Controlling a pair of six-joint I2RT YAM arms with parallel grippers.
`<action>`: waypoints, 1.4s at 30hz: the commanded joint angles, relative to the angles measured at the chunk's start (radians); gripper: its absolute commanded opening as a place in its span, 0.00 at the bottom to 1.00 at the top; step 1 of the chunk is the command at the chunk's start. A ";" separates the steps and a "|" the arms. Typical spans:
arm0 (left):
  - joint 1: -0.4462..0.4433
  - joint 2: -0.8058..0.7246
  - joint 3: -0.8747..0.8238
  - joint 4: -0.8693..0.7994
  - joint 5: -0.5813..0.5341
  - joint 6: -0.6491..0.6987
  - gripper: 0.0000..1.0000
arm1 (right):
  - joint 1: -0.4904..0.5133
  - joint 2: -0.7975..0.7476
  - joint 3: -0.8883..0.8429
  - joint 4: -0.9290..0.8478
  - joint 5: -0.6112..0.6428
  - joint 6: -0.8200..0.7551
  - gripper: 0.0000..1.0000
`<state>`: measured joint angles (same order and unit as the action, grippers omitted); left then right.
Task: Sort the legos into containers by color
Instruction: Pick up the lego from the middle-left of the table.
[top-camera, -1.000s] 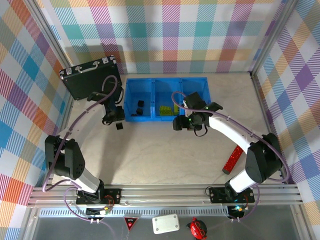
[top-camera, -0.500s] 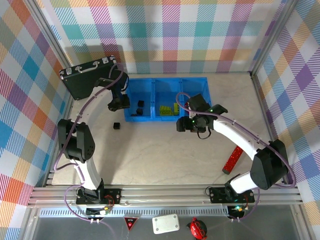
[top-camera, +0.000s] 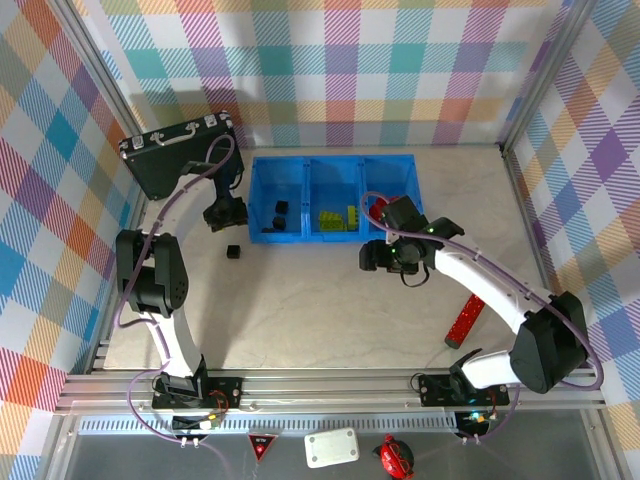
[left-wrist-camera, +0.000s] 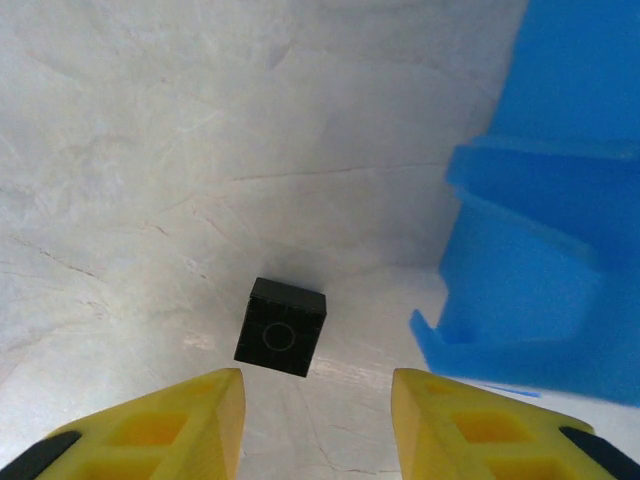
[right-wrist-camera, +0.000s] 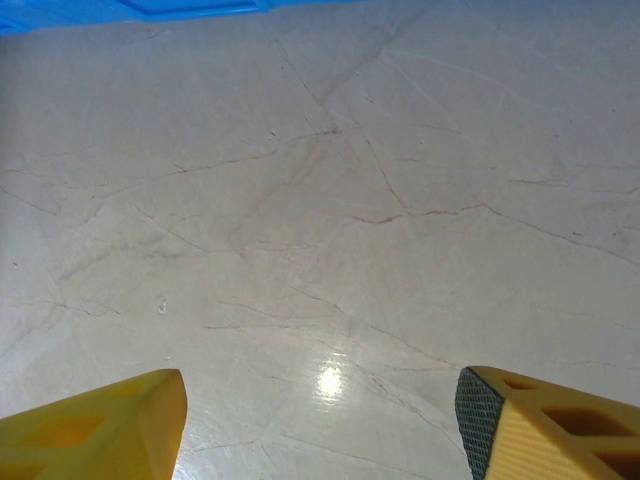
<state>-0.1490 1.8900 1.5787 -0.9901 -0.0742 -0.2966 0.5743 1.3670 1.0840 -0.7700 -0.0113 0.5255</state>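
Between plaid walls (top-camera: 400, 60), a veined table (top-camera: 300, 310) bears the blue bin (top-camera: 330, 160).

The left arm (top-camera: 150, 285) and the right arm (top-camera: 480, 285) are showing white links between bulky black joints, each trailing a lilac cable (top-camera: 178, 200). Small green lights are glowing near the right wrist. The fingers (left-wrist-camera: 150, 430) are showing yellow, hollow-pocketed plastic with black pads.

Open table (top-camera: 300, 310) lies before the blue bin (top-camera: 335, 160); the black briefcase (top-camera: 165, 165) crowds its left end.
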 joint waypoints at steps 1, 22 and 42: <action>0.013 0.033 -0.040 0.006 0.024 0.017 0.44 | -0.002 -0.025 -0.010 -0.013 -0.001 0.029 0.73; 0.038 0.123 -0.157 0.080 0.005 0.013 0.38 | -0.002 -0.026 -0.004 -0.019 -0.003 0.029 0.72; 0.031 -0.093 -0.031 -0.014 0.075 -0.006 0.24 | -0.002 -0.029 0.012 -0.030 0.001 0.025 0.72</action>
<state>-0.1188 1.8492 1.5017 -0.9493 -0.0334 -0.2939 0.5743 1.3640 1.0798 -0.7784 -0.0113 0.5426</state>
